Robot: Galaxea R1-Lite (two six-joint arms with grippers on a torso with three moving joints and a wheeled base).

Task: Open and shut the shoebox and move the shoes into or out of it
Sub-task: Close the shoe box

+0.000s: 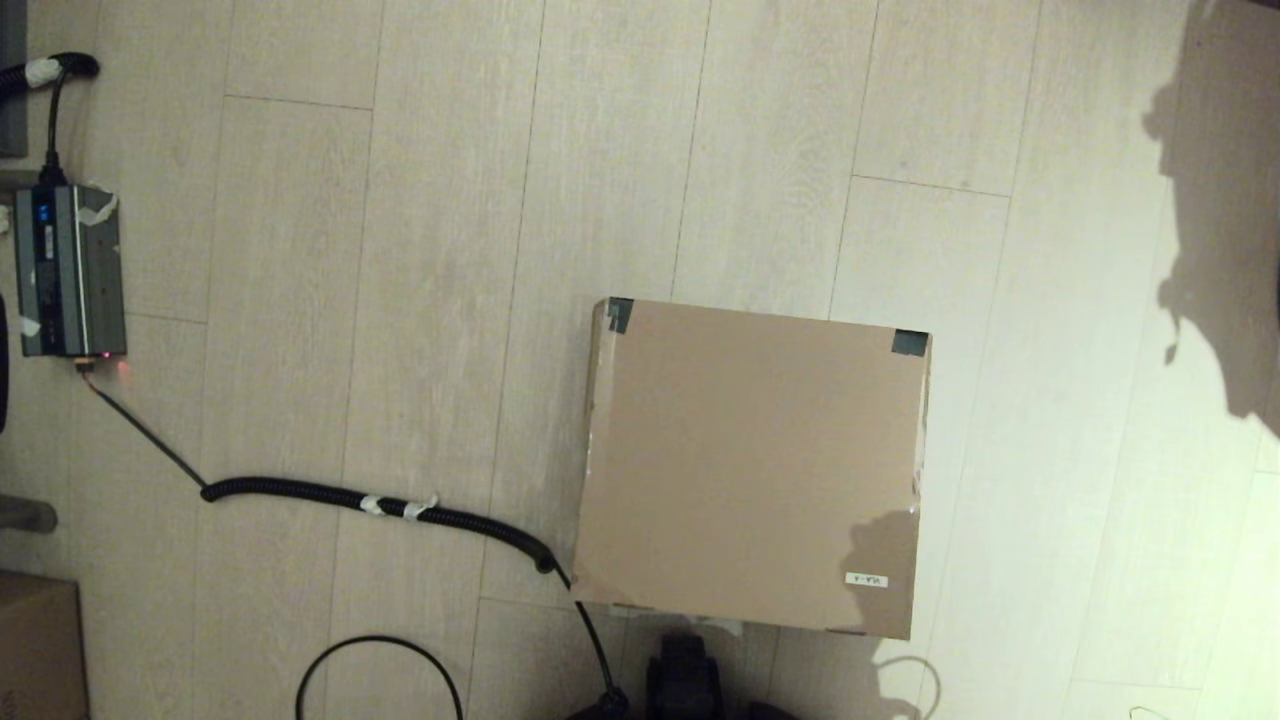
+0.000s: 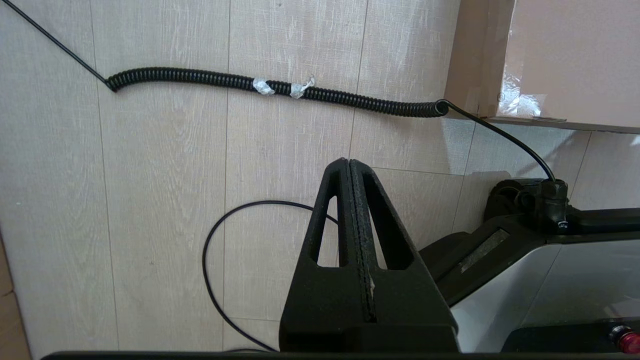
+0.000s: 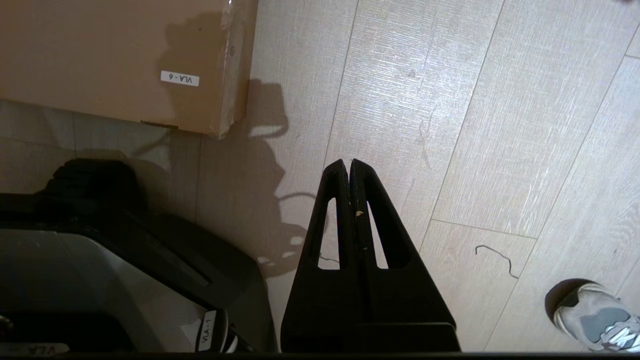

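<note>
— Where's the shoebox (image 1: pixel 750 465)?

— On the floor (image 1: pixel 400 250), right in front of the robot, lid down flat. Dark tape (image 1: pixel 909 343) on the two far lid corners, a small white label (image 1: pixel 866 580) near the corner closest to the right arm.

— And the hands?

— Both hang low by the robot's base, over bare floor. The left hand (image 2: pixel 349 161) has its fingers pressed together with nothing between them; it sits beside the box's near left corner, well clear of it. The right hand (image 3: pixel 349 161) is the same, closed up and empty, off past the near right corner.

— Any shoes about?

— A grey sneaker (image 3: pixel 592 312) shows at the edge of the right wrist view, possibly on somebody's foot; I can't tell.

— What else?

— A coiled cable (image 1: pixel 380 503) runs across the floor from a grey power unit (image 1: pixel 68 270) on the far left to the robot's base. It passes just beside the box's near left corner.
</note>
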